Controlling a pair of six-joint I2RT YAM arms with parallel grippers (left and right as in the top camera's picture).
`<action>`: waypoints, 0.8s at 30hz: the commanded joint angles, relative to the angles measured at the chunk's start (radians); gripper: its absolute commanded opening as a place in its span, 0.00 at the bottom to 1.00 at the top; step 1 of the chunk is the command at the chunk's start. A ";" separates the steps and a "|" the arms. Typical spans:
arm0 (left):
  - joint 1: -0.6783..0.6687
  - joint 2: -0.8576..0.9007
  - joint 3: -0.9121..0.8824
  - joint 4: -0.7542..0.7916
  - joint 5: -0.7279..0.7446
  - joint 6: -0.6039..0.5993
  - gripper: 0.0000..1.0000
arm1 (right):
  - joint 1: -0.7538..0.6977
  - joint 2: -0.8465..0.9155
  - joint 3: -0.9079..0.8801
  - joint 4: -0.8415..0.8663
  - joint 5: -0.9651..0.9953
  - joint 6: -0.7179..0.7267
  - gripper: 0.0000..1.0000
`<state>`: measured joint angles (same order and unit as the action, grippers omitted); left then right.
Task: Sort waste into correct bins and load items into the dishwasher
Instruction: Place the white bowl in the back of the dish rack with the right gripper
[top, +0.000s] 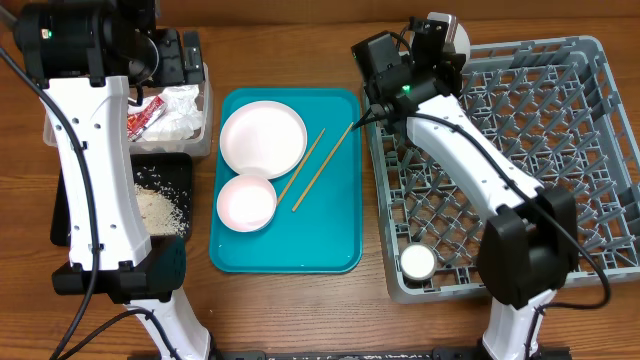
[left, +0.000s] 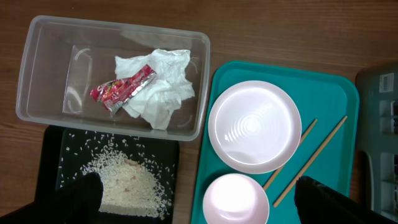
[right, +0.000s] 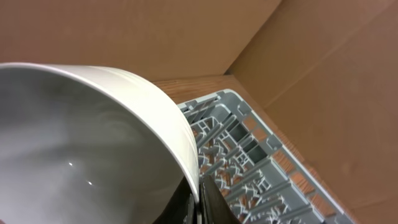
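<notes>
Right gripper (top: 445, 40) pinched a bowl (right: 93, 143) above the dish rack (top: 540, 130) (cup (top: 417, 262) inside); left gripper (left: 202, 202) spread. Waste (left: 158, 90) binned; plate (top: 262, 137), small bowl (top: 246, 203), chopsticks (top: 322, 165) left of rack pending.

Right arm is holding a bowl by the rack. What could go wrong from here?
1. The right claw grips the bowl only by its rim, so it may slip or swing before release.
2. The bowl hangs at the far corner of the rack, near its wall. Dropped there, it might catch the wall or tip off the pegs.
</notes>
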<state>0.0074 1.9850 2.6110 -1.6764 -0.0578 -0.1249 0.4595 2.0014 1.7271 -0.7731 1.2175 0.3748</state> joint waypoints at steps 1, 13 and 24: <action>0.005 -0.010 0.009 0.002 -0.012 -0.010 1.00 | 0.005 0.069 0.001 0.047 0.065 -0.124 0.04; 0.005 -0.010 0.009 0.002 -0.012 -0.010 1.00 | 0.048 0.116 -0.008 -0.048 0.039 -0.135 0.04; 0.005 -0.010 0.009 0.002 -0.012 -0.010 1.00 | 0.068 0.116 -0.008 -0.199 -0.135 -0.056 0.15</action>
<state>0.0074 1.9850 2.6110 -1.6764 -0.0578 -0.1249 0.5251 2.1204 1.7199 -0.9417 1.1744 0.2932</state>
